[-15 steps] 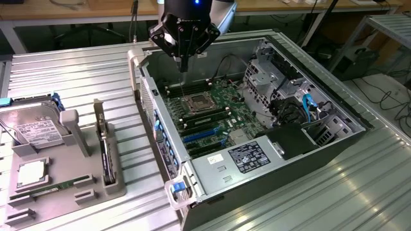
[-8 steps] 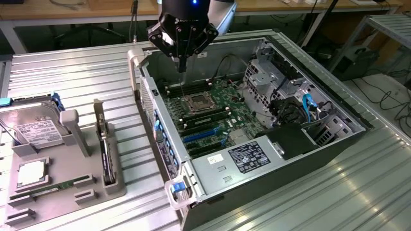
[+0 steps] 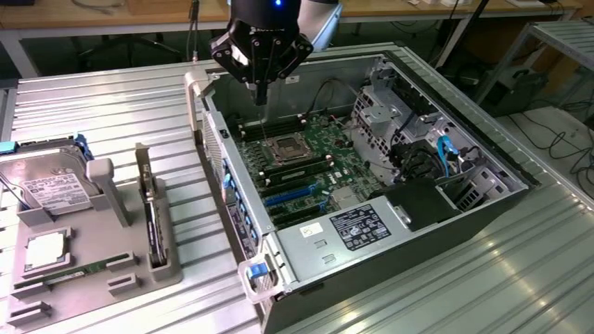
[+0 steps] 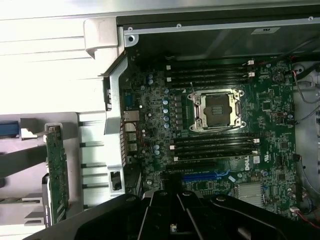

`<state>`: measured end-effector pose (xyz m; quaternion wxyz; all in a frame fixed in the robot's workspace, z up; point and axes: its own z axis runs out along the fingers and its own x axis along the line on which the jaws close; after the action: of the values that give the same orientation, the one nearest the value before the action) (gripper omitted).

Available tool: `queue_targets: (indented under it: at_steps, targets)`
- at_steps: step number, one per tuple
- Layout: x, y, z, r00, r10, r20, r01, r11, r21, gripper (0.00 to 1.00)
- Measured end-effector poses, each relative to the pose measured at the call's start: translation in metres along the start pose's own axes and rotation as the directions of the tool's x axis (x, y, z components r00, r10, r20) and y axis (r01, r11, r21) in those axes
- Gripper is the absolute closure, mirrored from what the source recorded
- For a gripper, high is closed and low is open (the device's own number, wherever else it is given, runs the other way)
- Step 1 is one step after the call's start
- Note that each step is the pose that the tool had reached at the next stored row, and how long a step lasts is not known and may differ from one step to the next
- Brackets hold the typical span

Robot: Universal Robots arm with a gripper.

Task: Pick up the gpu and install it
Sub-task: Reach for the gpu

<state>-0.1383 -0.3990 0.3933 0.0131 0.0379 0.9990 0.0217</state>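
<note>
Now, the exterior view. My black two-fingered gripper hangs above the large open grey metal computer case. It is over the far end of the green motherboard that lies inside. My fingers are pressed together and carry nothing.

The gpu, a thin flat green circuit card, is outside the case. It stands on its long edge in a grey plastic holder on the ribbed metal table. The holder sits beside the case's side wall on the exterior view's left, with a strip of bare table between them. The card's long axis runs roughly parallel to that wall. I judge that the card lies sideways from my gripper, across the case wall and lower than my fingertips.

Next, the wrist view. I look straight down into the case. My gripper, jaws clenched and empty, sits over the motherboard. The gpu shows edge-on as a narrow green strip outside the case, past the wall that carries the rear ports. Its length runs alongside that wall, and its fan is hidden from this angle.
</note>
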Motion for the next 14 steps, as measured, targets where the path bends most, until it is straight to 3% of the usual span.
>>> queue_targets:
  at_steps: [14]
  targets:
    - [0.0056,-0.0005,-0.0002,1.0,0.0,0.0,0.0,1.0,0.0,0.89]
